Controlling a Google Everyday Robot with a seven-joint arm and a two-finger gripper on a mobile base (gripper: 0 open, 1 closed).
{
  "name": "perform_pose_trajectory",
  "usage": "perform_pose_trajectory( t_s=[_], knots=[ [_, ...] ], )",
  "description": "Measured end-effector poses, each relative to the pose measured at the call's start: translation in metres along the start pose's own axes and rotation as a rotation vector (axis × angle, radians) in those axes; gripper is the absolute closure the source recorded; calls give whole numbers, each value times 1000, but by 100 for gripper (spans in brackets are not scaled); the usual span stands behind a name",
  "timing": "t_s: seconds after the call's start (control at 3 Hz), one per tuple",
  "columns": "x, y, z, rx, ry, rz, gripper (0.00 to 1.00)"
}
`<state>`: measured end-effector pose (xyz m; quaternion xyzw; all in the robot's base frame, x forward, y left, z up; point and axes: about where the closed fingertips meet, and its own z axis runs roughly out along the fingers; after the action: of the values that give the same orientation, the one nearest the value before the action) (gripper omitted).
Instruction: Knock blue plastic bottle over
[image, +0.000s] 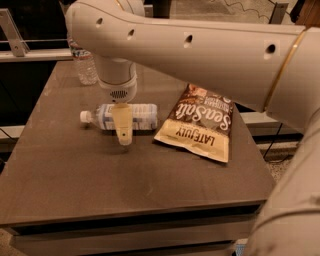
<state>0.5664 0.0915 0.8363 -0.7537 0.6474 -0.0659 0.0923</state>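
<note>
- The gripper (123, 132) hangs pointing down from a rounded white wrist, over the left half of the table, with its pale beige tip low and close to the tabletop.
- How wide the gripper stands cannot be told from this view; it holds nothing that can be seen.
- It sits in front of the blue plastic bottle (142, 116) and covers part of the bottle's middle from the camera; whether the two touch cannot be told.
- The blue plastic bottle lies on its side on the table, already down, with its white cap (85, 116) pointing left and its base to the right.
- Its pale label shows on both sides of the gripper.
- Just right of the bottle's base lies a brown snack bag (197, 122), flat on the table and turned at an angle, its lettering upside down to the camera.
- A second clear bottle (86, 64) stands upright near the back left corner of the table, well apart from the lying one.
- The table (75, 185) has a dark brown-grey top.
- The robot's thick white arm (210, 50) crosses the top of the view from the right and bends down to the wrist.
</note>
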Motion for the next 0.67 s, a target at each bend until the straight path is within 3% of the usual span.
perform_pose_trajectory(
  t_s=[0.33, 0.67],
  knots=[
    [-1, 0, -1, -2, -18, 12, 0],
    [10, -3, -10, 10, -90, 81, 0]
  ],
)
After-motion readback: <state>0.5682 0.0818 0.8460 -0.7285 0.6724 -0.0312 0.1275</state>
